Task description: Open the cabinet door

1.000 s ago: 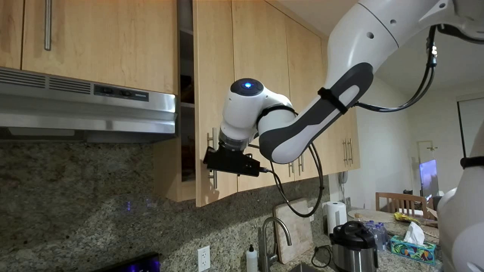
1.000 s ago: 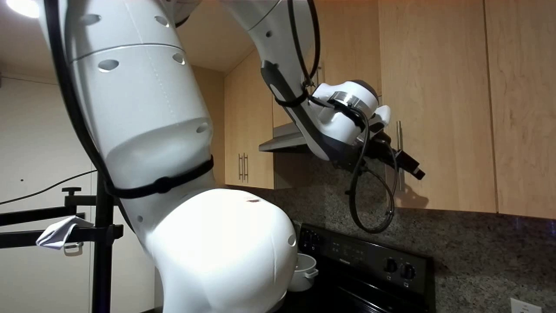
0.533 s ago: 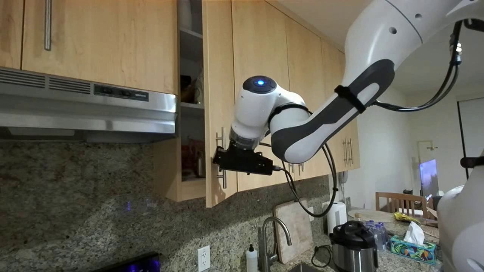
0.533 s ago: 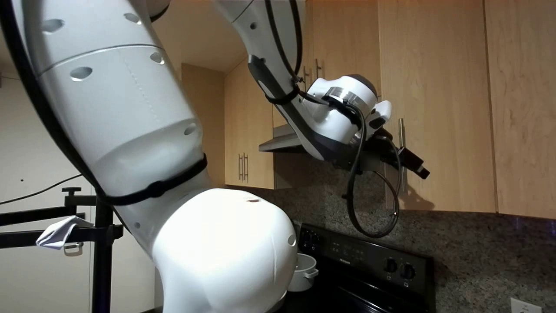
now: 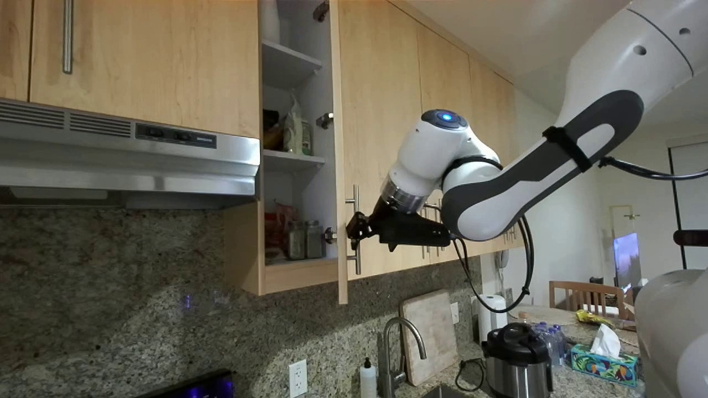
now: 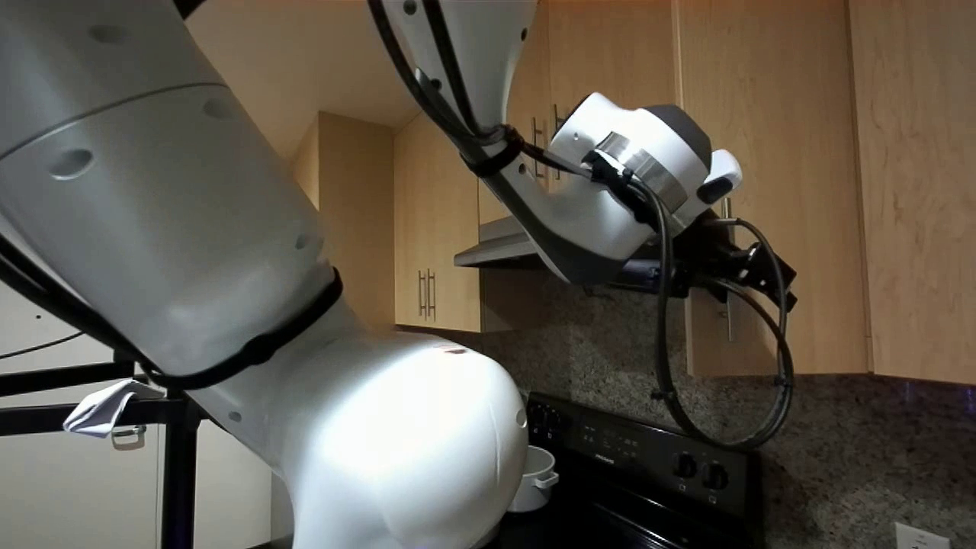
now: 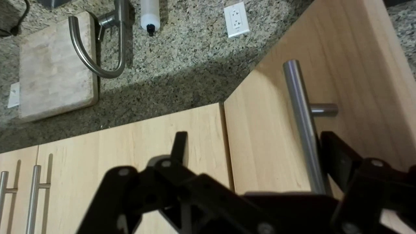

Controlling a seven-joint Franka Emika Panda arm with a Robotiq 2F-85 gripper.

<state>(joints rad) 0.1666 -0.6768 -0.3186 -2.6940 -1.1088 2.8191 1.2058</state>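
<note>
The cabinet door point(image 5: 338, 138) is a tall light-wood panel that stands swung out, seen nearly edge-on. Its face shows in an exterior view point(image 6: 793, 152) and in the wrist view point(image 7: 269, 139). Its silver bar handle point(image 7: 302, 104) is near the lower free edge and also shows in an exterior view point(image 5: 357, 265). My gripper point(image 7: 255, 138) is open, its fingers wide apart. The right finger in the wrist view is between the bar and the door, close against the bar; contact is unclear. The left finger is over the neighbouring door. The gripper hides part of the handle.
The cabinet's shelves point(image 5: 293, 160) hold jars point(image 5: 314, 240) and bags. A steel range hood point(image 5: 193, 177) is beside the opening. Neighbouring wood doors point(image 7: 130, 139) have handles point(image 7: 34, 195). Below are a faucet point(image 5: 406, 326), a cutting board point(image 5: 437, 337) and a stove point(image 6: 633, 450).
The door has swung much farther out, exposing the shelves. My gripper has moved with its handle, away from the hood, and the wrist has turned.
</note>
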